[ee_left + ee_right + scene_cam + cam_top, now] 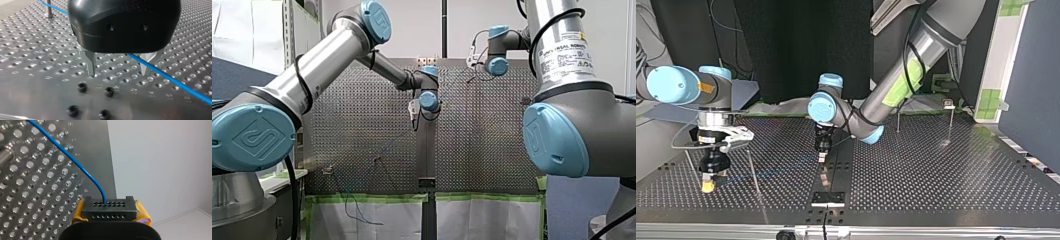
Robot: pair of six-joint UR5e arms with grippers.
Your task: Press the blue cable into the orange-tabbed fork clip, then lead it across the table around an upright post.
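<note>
The blue cable (172, 80) runs low over the perforated table (37, 57), passing between my left gripper's metal fingers (91, 63) close to one of them; neither finger touches it. That black left gripper (119, 74) stands open just above the table, near the middle in the top view (822, 156). My right gripper (110, 210), with yellow pads, is shut on the cable (75, 161), which rises from between its pads. It hovers low at the top view's left (708, 186). A faint blue line of cable (771, 172) links the two grippers.
A thin upright post (753, 175) stands between the grippers, and two more posts (898, 120) stand further back, one topped by a small clip (948, 104). A dark plate with screw holes (95, 100) lies just ahead of the left fingers. Cable slack (357, 212) hangs over the table's edge.
</note>
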